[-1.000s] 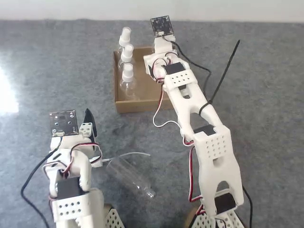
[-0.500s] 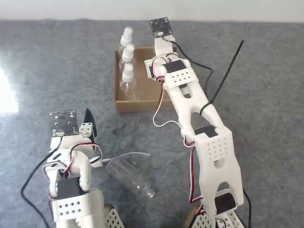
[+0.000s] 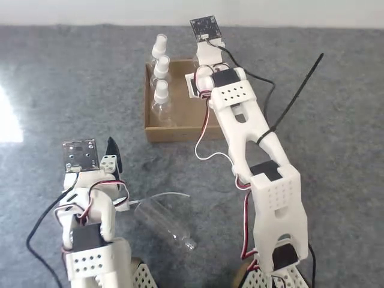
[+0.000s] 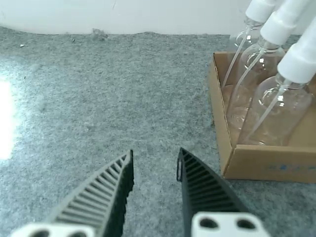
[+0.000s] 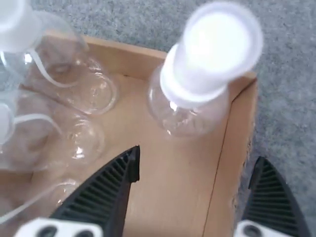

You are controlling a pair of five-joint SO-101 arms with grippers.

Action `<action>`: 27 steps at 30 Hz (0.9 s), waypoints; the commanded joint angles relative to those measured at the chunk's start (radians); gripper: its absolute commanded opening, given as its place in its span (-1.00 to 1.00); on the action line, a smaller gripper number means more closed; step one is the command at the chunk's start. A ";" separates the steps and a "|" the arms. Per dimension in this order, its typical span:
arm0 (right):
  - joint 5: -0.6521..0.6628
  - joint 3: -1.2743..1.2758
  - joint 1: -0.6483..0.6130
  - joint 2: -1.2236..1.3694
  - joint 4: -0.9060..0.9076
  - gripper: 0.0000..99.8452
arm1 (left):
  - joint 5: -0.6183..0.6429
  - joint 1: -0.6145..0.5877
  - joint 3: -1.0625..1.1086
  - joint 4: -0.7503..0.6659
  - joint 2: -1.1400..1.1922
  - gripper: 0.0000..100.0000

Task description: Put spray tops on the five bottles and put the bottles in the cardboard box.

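Right hand [image 5: 197,154] has shifted, wide open, above a bottle [image 5: 205,69].

The high camera is fixed above and behind the two arms [image 3: 252,132], at their base end. It looks steeply down over the grey counter [image 3: 72,78] toward the far wall [image 3: 90,12], far enough off to take in both arms and the cardboard box [image 3: 174,132]. The left wrist camera sits low just behind the left pincer [image 4: 154,168], facing along the counter at a shallow angle, with the box some way ahead. The right wrist camera hangs close over the box behind the right pincer [image 5: 196,160], looking almost straight down into it (much nearer than either other camera). All three views share the box and its standing bottles [image 3: 162,105].
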 commanded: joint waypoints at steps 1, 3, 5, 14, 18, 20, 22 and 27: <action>0.006 -0.028 -0.016 -0.117 0.065 -0.37 | -0.009 -0.006 -0.012 -0.029 -0.017 -0.73; 0.006 -0.028 -0.024 -0.134 0.097 -0.37 | -0.009 -0.006 -0.012 -0.029 -0.017 -0.73; 0.006 -0.028 -0.027 -0.151 0.133 -0.37 | -0.009 -0.006 -0.012 -0.029 -0.017 -0.73; 0.006 -0.028 -0.036 -0.232 0.283 -0.37 | -0.009 -0.018 -0.012 -0.028 -0.017 -0.73; 0.006 -0.025 -0.038 -0.272 0.340 -0.37 | -0.003 -0.060 -0.016 -0.029 -0.017 -0.73; 0.006 -0.025 -0.041 -0.286 0.360 -0.37 | -0.003 -0.063 -0.016 -0.031 -0.017 -0.73; 0.006 -0.023 -0.047 -0.306 0.386 -0.37 | -0.003 -0.063 -0.016 -0.031 -0.017 -0.73; 0.005 -0.023 -0.097 -0.371 0.478 -0.37 | -0.002 -0.064 -0.016 -0.031 -0.017 -0.73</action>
